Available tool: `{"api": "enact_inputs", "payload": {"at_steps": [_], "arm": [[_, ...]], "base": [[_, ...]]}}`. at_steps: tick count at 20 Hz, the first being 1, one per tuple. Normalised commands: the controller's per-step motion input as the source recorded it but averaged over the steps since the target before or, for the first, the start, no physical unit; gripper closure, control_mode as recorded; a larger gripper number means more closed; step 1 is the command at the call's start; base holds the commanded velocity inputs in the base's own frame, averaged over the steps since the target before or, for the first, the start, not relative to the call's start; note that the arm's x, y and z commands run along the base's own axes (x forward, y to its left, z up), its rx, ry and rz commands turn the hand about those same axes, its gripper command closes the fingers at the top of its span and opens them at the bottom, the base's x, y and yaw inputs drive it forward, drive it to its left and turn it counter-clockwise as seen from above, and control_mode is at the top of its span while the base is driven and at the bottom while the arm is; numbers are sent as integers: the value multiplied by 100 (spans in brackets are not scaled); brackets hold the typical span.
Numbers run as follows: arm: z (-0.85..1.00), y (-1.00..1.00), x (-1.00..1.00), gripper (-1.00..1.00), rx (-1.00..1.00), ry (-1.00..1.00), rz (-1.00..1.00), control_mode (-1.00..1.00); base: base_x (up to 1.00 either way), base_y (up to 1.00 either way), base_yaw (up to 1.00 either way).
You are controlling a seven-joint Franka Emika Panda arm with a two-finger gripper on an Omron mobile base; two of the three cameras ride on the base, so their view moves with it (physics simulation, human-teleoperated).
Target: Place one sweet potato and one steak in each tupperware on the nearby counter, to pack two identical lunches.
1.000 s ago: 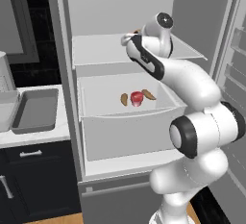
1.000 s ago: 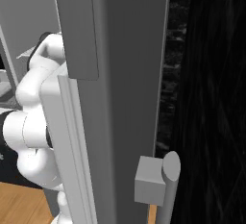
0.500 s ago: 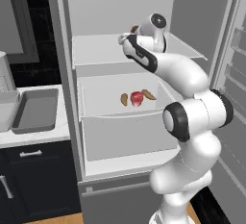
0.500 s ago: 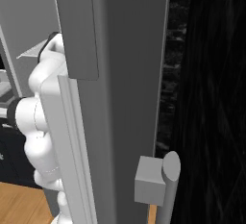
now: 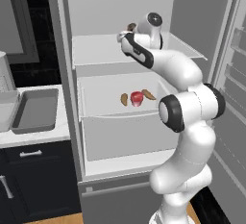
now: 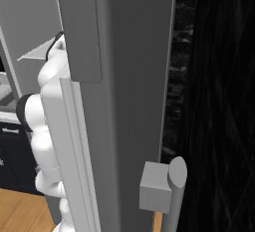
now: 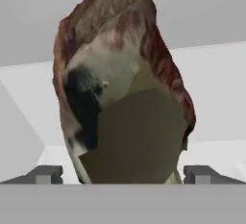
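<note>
Gripper (image 7: 123, 174) closed on the brown steak (image 7: 122, 88), above the fridge's upper shelf (image 5: 96, 50).

In my hand view the steak stands between the two fingertips (image 7: 47, 174), already gripped. From the left base view the red steak (image 5: 137, 98) sits on the lower shelf with a sweet potato (image 5: 124, 99) at 9 o'clock of it and another (image 5: 149, 94) at 3 o'clock. Trays (image 5: 36, 110) wait on the counter (image 5: 33, 136), at 9 o'clock of the fridge. Risk as I see it: the piece is wide and lumpy, so an off-centre grip could pinch an edge and let it slip; the wrist sits close to the shelf. No brands or readable text anywhere.
</note>
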Motion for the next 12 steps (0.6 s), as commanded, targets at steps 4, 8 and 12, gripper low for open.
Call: {"api": "enact_inputs", "payload": {"at_steps": [4,8,12], "arm": [[9,-3,0,-100,0,0,-2,-100],[2,-20,9,-100,-1,0,-4,-100],[0,-10,46,-100,-4,0,-3,-100]], "base": [[0,0,0],[0,0,0],[0,0,0]]}}
